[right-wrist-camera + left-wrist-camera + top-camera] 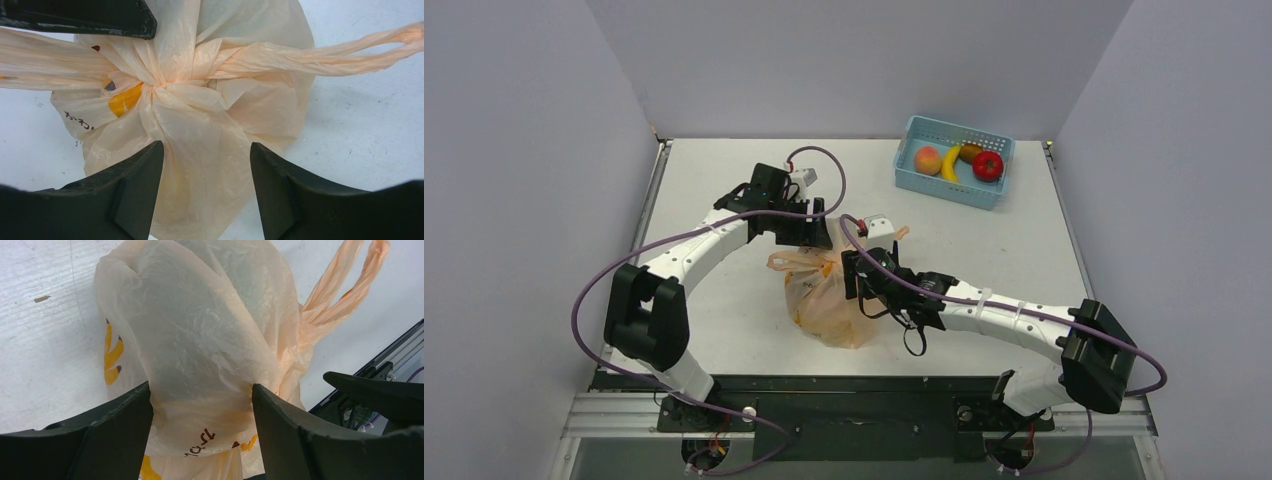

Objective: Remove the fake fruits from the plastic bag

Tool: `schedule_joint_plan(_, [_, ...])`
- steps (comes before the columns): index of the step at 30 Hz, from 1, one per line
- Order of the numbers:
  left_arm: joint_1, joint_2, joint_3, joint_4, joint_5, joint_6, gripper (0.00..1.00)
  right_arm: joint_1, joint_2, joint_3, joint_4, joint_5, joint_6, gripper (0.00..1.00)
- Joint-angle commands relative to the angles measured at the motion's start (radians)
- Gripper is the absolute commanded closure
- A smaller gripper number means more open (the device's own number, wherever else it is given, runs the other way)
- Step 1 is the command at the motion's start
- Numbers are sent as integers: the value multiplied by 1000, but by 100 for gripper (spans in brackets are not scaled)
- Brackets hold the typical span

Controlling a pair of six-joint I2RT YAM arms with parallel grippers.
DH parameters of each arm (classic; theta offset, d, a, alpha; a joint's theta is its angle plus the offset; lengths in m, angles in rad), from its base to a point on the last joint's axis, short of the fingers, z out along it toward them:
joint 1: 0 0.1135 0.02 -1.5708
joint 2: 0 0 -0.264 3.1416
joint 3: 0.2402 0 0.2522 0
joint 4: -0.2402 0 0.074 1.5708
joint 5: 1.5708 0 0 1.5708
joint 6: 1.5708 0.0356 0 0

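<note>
The plastic bag (829, 310) stands mid-table, pale orange, crinkly and bulging, its two handles tied in a knot (165, 87). Through the plastic I can make out none of the fake fruits. My left gripper (812, 235) is at the bag's far side. In its wrist view the gripper (201, 387) is open, and a puffed fold of the bag (200, 315) fills the gap and touches both fingers. My right gripper (861, 275) is over the bag's near right. There the gripper (206, 145) is open astride a fold of the bag (210, 165) below the knot.
A light-blue basket (959, 128) at the back right holds a peach-coloured fruit (928, 160), a yellow banana (951, 163), a dark fruit (970, 152) and a red fruit (988, 166). One loose handle loop (325, 52) trails off to the right. Grey walls enclose the table.
</note>
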Motion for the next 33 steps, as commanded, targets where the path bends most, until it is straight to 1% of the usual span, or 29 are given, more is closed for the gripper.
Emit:
schedule_joint_plan(1, [0,22,48,-10,23,31,35,8,-8,31,75,35,-22,40])
schedule_joint_plan(2, [0,22,45,-4,31,30,39,8,1,41,91,29,-19,41])
schedule_joint_plan(5, [0,23,38,9,47,27,46,8,48,65,123,6,-11,44])
schedule_joint_plan(11, [0,39,42,18,107,21,50,15,110,92,171,-39,0,47])
schedule_joint_plan(13, [0,41,43,19,111,22,56,15,128,97,179,-51,3,50])
schedule_joint_plan(15, [0,37,44,20,109,26,66,15,140,100,182,-53,5,53])
schedule_joint_plan(17, [0,31,43,22,101,27,81,16,145,98,184,-48,7,57])
schedule_joint_plan(20, [2,17,38,28,85,30,90,17,147,98,175,-37,6,67])
schedule_joint_plan(21, [3,10,36,31,77,31,94,17,147,97,168,-29,7,77])
schedule_joint_plan(22, [6,5,35,33,75,30,96,17,145,96,166,-25,5,83])
schedule_joint_plan(23, [8,-2,32,40,73,26,100,17,144,96,161,-21,5,94])
schedule_joint_plan(24, [14,-6,30,45,72,24,100,17,141,96,160,-18,6,98])
schedule_joint_plan(25, [17,-19,24,58,70,20,100,17,140,91,158,-18,8,100])
schedule_joint_plan(28, [34,-80,-5,103,59,10,100,30,99,55,181,-21,2,100])
schedule_joint_plan(30, [52,-115,-29,137,50,-3,100,44,45,-39,263,-29,-19,100])
schedule_joint_plan(33, [85,-135,-43,151,53,-18,100,53,-24,-135,321,-40,-11,100])
